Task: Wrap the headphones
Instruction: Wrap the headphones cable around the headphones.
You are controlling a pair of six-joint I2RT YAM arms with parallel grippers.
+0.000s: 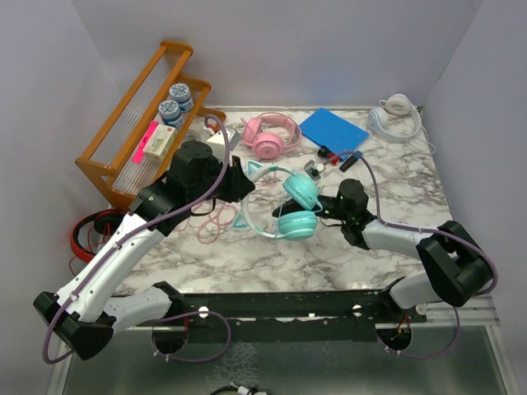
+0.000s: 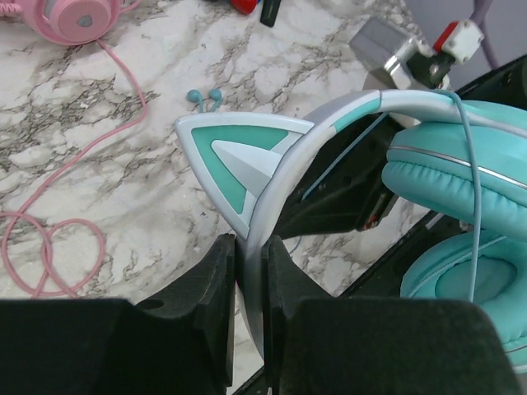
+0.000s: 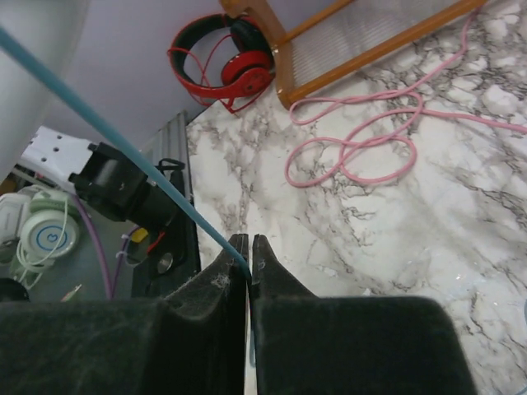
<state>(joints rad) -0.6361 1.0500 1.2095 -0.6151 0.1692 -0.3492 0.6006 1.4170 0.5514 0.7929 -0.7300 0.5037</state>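
Observation:
The teal cat-ear headphones (image 1: 290,206) are held between both grippers over the middle of the marble table. My left gripper (image 1: 246,183) is shut on their grey-white headband (image 2: 280,189), just below a cat ear (image 2: 235,156); the teal ear cups (image 2: 461,214) hang to the right. My right gripper (image 1: 324,211) is shut on the thin teal cable (image 3: 123,148), which runs taut up and left from the fingertips (image 3: 239,247). The pink headphones (image 1: 272,136) lie at the back, their pink cable (image 1: 212,219) looped under my left arm. The white headphones (image 1: 394,115) lie at the back right.
A wooden rack (image 1: 140,115) with tins and a pink box stands at the back left. A red-and-black pair (image 1: 89,232) lies off the table's left edge. A blue pad (image 1: 333,129) and small red and black items (image 1: 338,156) lie behind the teal pair.

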